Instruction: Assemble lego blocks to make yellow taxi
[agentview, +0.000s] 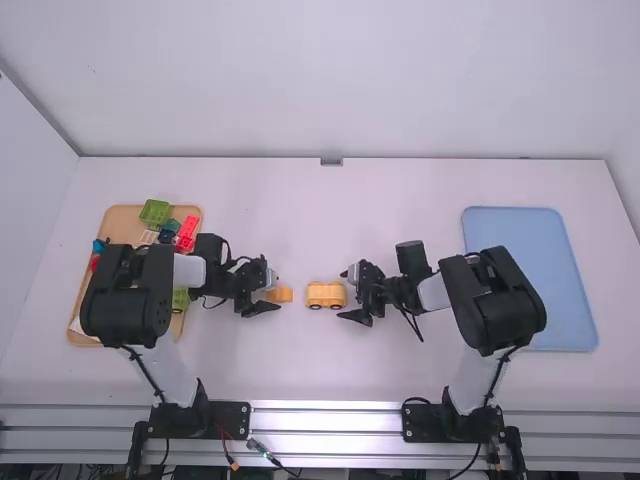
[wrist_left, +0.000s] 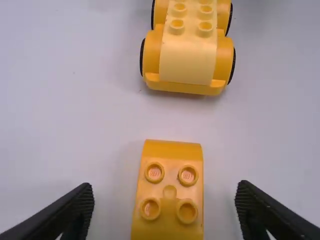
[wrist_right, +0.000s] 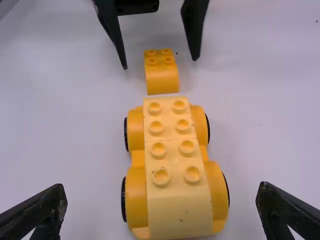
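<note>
Near the table's middle, the yellow wheeled car (agentview: 326, 294) stands upright, lighter yellow studded bricks along its top. My left gripper (agentview: 277, 292) is open around a small orange-yellow curved brick (agentview: 284, 295), just left of the car. In the left wrist view that brick (wrist_left: 169, 192) lies studs up between the spread fingertips of my left gripper (wrist_left: 166, 196), touching neither. My right gripper (agentview: 345, 294) is at the car's right end, open. From the right wrist view, the car (wrist_right: 175, 170) extends between the wide-apart fingers of my right gripper (wrist_right: 162, 194), apart from both and separate from the small brick (wrist_right: 161, 72).
On the left a wooden tray (agentview: 122, 222) holds several green, red and blue pieces, partly behind the left arm. A blue tray (agentview: 530, 270) lies at the right, partly behind the right arm.
</note>
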